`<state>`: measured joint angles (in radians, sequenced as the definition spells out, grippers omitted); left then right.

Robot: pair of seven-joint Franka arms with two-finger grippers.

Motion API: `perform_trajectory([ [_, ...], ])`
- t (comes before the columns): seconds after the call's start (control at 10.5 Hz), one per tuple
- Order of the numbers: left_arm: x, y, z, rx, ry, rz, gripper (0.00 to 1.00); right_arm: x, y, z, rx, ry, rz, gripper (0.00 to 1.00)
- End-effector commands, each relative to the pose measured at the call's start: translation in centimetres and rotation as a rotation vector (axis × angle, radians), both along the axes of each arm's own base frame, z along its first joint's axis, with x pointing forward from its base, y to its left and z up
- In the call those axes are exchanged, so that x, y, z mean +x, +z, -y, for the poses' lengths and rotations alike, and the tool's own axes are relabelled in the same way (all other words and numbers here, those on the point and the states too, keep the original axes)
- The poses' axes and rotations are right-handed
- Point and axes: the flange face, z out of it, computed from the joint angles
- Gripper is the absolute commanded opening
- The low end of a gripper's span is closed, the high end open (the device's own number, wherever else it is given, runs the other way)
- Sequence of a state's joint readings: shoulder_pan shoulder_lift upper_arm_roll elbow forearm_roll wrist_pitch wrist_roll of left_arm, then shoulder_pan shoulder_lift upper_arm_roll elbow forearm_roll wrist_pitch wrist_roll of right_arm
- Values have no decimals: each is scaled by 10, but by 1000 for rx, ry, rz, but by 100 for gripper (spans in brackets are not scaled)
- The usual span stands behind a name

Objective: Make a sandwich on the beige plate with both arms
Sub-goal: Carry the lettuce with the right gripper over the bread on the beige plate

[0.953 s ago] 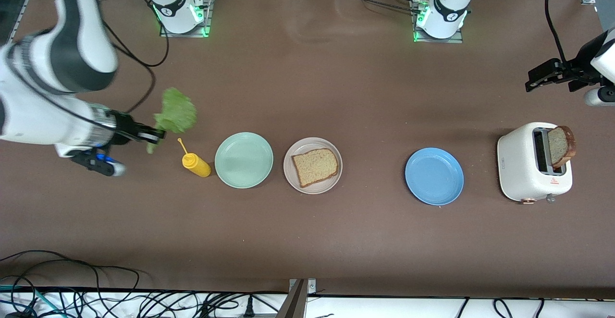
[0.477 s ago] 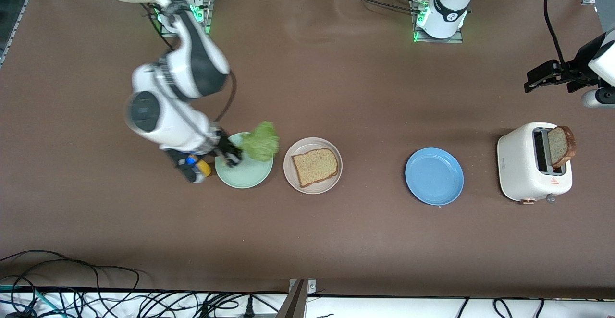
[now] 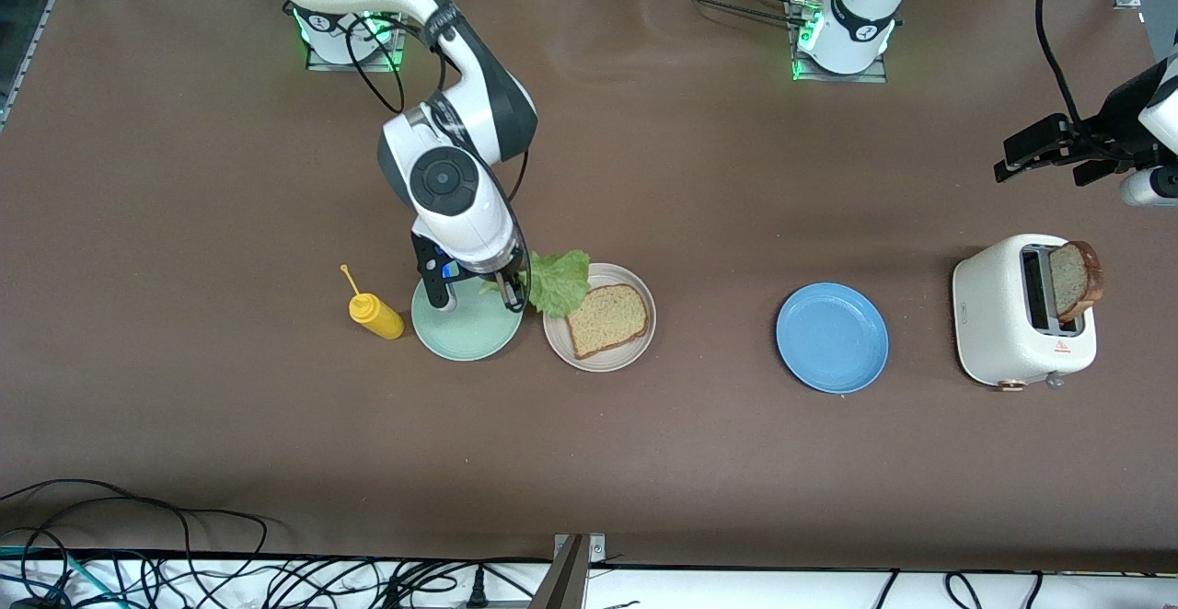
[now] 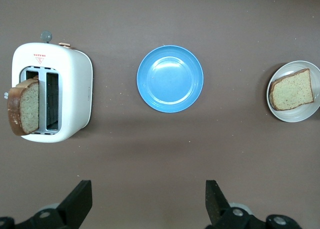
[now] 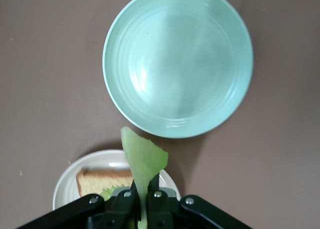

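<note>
The right gripper (image 3: pixel 512 294), clamped on the lettuce leaf (image 3: pixel 558 281), hangs over the beige plate (image 3: pixel 635 348) rim beside the toast slice (image 3: pixel 605 318).

two white arms (image 3: pixel 460 195) with dark joint bands, looping black cables, green-lit bases (image 3: pixel 842 48).

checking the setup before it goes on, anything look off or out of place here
Nothing off: the toast slice in the toaster stands upright in the slot, its top sticking out. All normal: right gripper holds lettuce over the beige plate; left gripper waits open.
</note>
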<state>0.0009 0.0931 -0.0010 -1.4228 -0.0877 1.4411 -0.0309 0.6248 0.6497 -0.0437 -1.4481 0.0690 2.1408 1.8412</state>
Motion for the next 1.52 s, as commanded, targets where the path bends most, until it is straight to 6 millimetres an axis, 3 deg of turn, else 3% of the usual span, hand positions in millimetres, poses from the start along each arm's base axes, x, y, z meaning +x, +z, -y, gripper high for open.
perform_trajectory([
  [0.0,6,4,-2,-20,10,8,100,15,-31,-2,22,-67,65,0],
  [0.19,5,5,-2,-20,12,10,100,17,-48,-16,81,-68,139,0],
  [0.38,5,5,-3,-20,13,10,100,1,-70,-43,93,-24,156,0],
  [0.48,5,5,-3,-20,12,10,100,-14,-71,-61,86,19,158,0],
  [0.57,5,5,-9,-20,21,10,100,-21,-74,-69,82,38,151,23],
  [0.67,5,5,-9,-20,21,10,100,-21,-75,-69,81,32,150,93],
  [0.76,5,5,-11,-22,21,11,100,-23,-75,-71,65,62,163,100],
  [1.14,5,5,-14,-22,23,11,100,-16,-55,-73,58,91,211,100],
  [1.43,5,5,-15,-22,23,11,100,-10,-28,-60,9,125,196,100],
])
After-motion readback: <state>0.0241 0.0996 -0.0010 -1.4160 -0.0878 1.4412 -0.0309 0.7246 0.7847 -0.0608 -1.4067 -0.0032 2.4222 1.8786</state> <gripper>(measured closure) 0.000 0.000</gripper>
